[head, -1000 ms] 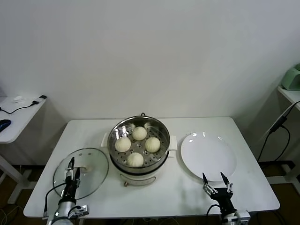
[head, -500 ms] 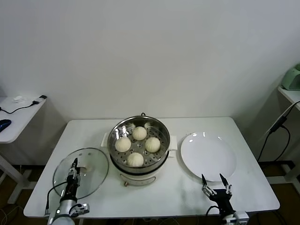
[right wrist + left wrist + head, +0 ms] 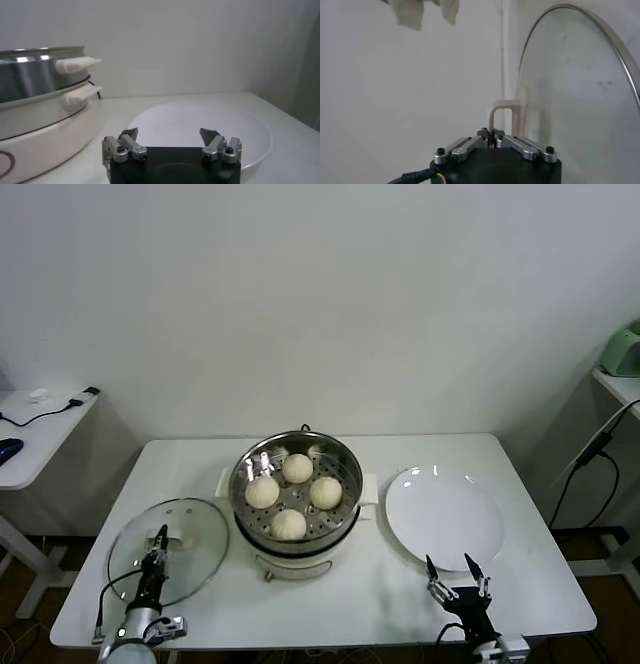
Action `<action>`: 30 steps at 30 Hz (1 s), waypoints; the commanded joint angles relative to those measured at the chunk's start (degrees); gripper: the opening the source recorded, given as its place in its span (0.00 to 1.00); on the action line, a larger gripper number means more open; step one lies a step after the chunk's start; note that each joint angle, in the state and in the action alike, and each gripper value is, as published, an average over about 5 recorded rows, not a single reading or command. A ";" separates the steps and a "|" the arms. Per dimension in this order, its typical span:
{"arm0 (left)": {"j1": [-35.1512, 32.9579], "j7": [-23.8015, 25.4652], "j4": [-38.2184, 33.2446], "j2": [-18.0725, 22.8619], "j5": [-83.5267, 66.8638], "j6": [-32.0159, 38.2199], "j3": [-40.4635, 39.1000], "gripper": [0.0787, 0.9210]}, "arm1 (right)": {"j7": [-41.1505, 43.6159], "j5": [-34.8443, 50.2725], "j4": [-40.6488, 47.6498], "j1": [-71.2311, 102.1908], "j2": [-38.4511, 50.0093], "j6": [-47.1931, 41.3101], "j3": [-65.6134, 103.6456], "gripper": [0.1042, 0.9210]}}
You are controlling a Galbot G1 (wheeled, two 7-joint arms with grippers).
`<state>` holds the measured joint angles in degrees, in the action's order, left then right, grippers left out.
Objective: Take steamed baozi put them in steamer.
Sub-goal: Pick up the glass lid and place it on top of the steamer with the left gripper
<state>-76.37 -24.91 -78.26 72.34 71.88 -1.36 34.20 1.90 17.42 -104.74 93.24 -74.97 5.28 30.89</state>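
Both hands have sunk toward the tabletop [image 3: 400, 594] edge, left hand [image 3: 156, 556] pinched closed on the glass lid's handle, right hand [image 3: 452, 568] spread wide and empty, since all four steamed baozi [image 3: 297, 468] already sit in the steamer [image 3: 296, 489].

You have a white table [image 3: 400, 604] carrying three things in a row across its width. The steamer [image 3: 296, 556] sits at the middle, nearer the back edge than the front. A glass lid [image 3: 195, 554] lies flat toward the front left corner, just beside the steamer's base. A white plate [image 3: 444, 517] lies on the right half, close to the steamer's handle and apart from the right edge.
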 commanded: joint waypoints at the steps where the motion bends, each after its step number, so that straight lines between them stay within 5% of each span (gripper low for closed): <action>1: -0.29 0.31 -3.50 -0.21 -1.64 0.98 0.66 0.07 | 0.80 -0.13 -0.76 0.24 0.24 -0.27 0.20 0.88; 6: -4.09 6.55 -15.32 -2.44 -8.27 -2.21 3.11 0.07 | 0.12 -0.92 -1.96 0.07 0.40 -1.72 0.12 0.88; 12: -8.73 19.51 -31.43 -6.63 -17.06 -13.27 7.16 0.07 | -1.70 -2.15 -2.97 -0.55 0.36 -3.28 -0.37 0.88; 18: -7.36 27.01 -42.90 -7.77 -16.33 -21.95 6.20 0.07 | -1.80 -3.29 -2.85 -0.64 0.25 -2.67 -0.63 0.88; 30: 4.15 33.78 -46.92 -3.84 5.10 -35.99 -24.11 0.07 | -0.02 -5.35 -1.09 -0.01 0.17 1.69 -0.10 0.88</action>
<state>-75.94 3.29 -118.94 68.05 69.39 -29.08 23.00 1.28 13.36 -106.65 93.14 -74.74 4.60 30.68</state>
